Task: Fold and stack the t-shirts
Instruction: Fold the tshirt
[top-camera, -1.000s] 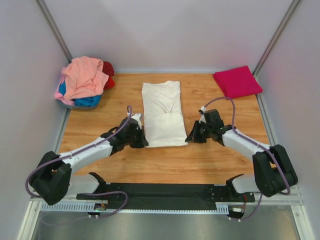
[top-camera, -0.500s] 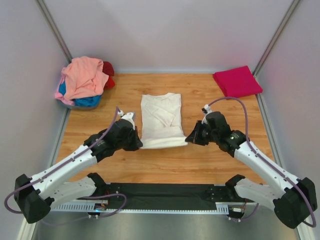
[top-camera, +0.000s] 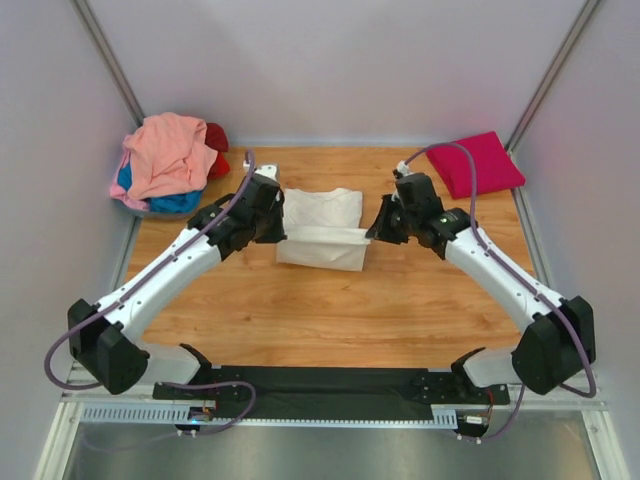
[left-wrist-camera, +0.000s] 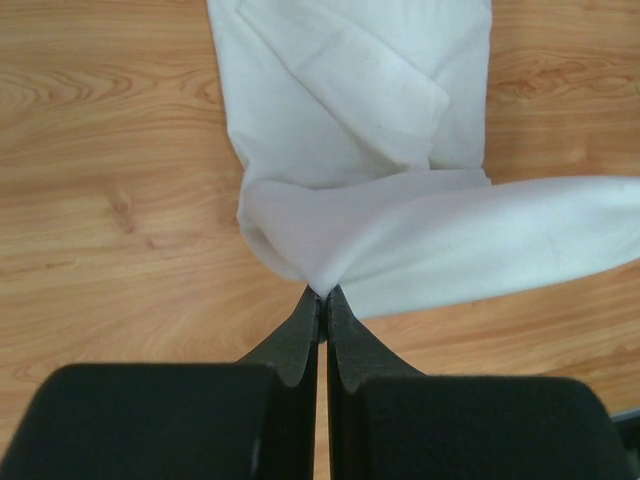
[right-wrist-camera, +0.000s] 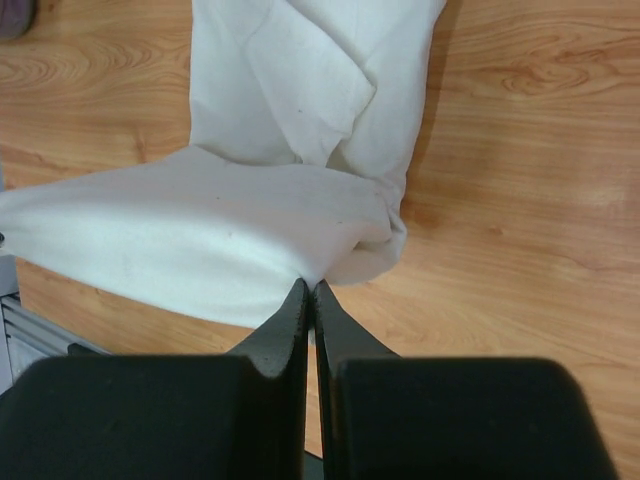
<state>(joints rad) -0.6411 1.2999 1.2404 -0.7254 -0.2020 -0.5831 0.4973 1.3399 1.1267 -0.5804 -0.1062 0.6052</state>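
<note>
Bare wooden table (top-camera: 330, 310) lies nearest; at mid-table the cream-white t-shirt (top-camera: 322, 208) has its near hem raised and doubled back, the left gripper (top-camera: 284, 236) pinched tight on its left corner, the right gripper (top-camera: 370, 233) on its right; beyond, folded magenta t-shirt (top-camera: 475, 163) far right; salmon-pink t-shirt (top-camera: 165, 150), blue t-shirt (top-camera: 175, 203) and red t-shirt (top-camera: 216, 150) heaped far left.

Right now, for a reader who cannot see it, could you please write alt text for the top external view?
The left gripper and right gripper each pinch a side of the cream-white t-shirt, its near part raised over the rest, on a wooden table. A folded magenta t-shirt lies far right; a pile of loose shirts far left.
</note>
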